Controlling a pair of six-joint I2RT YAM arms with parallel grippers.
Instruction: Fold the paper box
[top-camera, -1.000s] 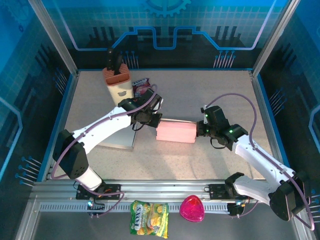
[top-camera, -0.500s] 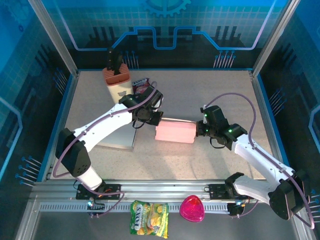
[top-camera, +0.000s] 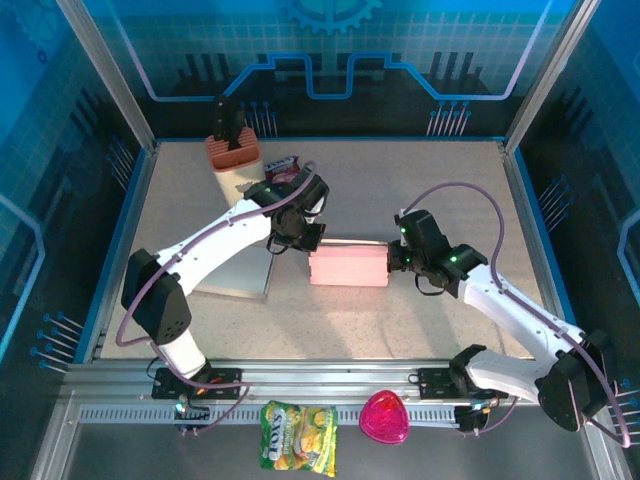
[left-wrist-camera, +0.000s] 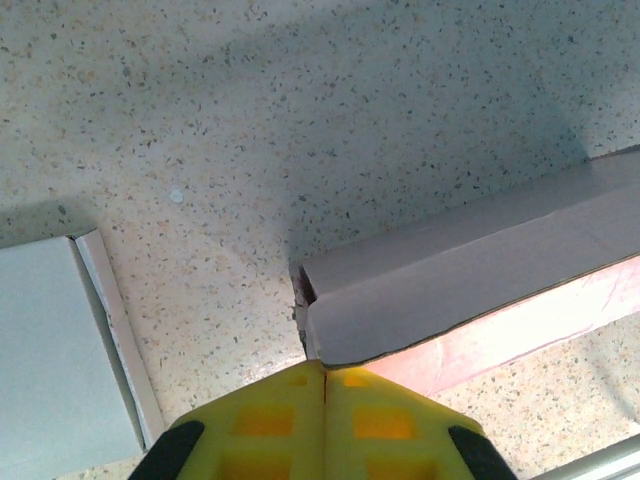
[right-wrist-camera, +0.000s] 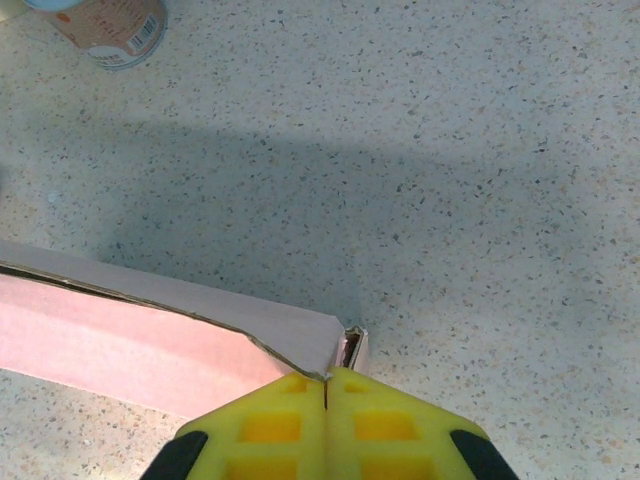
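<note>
The pink paper box (top-camera: 349, 267) lies lengthwise at the table's middle, its grey-lined top flap folded over. My left gripper (top-camera: 307, 243) is shut at the box's left end. In the left wrist view its yellow fingertips (left-wrist-camera: 324, 368) touch the corner of the flap (left-wrist-camera: 470, 265). My right gripper (top-camera: 394, 259) is shut at the right end. Seen from the right wrist, its fingertips (right-wrist-camera: 326, 378) meet the flap's corner (right-wrist-camera: 300, 335) beside the open end slot. Neither pair of jaws has anything visibly clamped between them.
A flat grey sheet (top-camera: 238, 272) lies left of the box, under the left arm. A brown holder (top-camera: 233, 165) and a snack packet (top-camera: 284, 170) stand at the back left. A can (right-wrist-camera: 108, 25) lies beyond the box. A yellow bag (top-camera: 298, 436) and a pink heart-shaped thing (top-camera: 384, 418) rest on the front rail.
Both shut grippers have closed in slightly on the box's ends. The left wrist has shifted toward the far side and the right gripper has moved a little left. The box has barely moved.
</note>
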